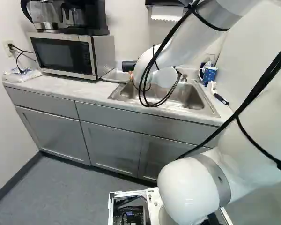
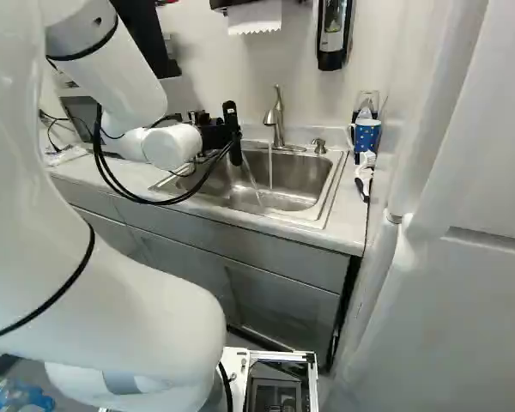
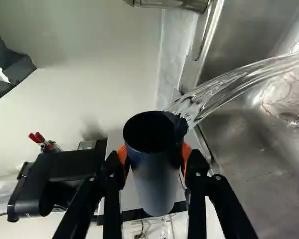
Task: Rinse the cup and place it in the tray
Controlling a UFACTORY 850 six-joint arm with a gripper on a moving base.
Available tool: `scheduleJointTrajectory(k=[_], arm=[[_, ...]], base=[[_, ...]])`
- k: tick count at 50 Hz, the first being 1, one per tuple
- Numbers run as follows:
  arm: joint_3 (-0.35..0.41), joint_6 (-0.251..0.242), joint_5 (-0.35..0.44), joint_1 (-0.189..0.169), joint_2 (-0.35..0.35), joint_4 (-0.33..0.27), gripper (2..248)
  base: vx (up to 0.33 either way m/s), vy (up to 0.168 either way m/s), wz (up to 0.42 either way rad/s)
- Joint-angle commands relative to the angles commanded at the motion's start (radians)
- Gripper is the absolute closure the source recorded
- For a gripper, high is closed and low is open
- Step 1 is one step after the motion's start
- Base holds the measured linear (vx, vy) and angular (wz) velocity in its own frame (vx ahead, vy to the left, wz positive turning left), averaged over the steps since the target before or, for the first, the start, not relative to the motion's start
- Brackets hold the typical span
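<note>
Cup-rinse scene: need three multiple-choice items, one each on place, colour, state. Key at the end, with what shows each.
1. Right base view: where is the blue polka-dot mug?
A) On the microwave
B) Right of the sink
C) On the floor

2. What colour are the pads of the end effector?
A) Orange
B) Green
C) White

3. What is the state of the dark cup?
A) Lying on the counter
B) Standing on the sink's bottom
C) Gripped, water streaming at its mouth

Key:
1 B: it stands past the sink's right edge, by the wall.
2 A: orange shows at both sides of the cup in the wrist view.
3 C: both fingers press the cup from two sides, and the stream links its mouth to the basin.
</note>
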Motion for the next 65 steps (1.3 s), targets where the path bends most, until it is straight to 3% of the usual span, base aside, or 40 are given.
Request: scheduleJointTrajectory(k=[63, 65], arm=[[0.000, 0.662, 0.048, 0.000, 0.000, 0.000, 128], [0.000, 0.662, 0.048, 0.000, 0.000, 0.000, 128]], base=[[0.000, 0.000, 0.000], [0.000, 0.000, 0.000]])
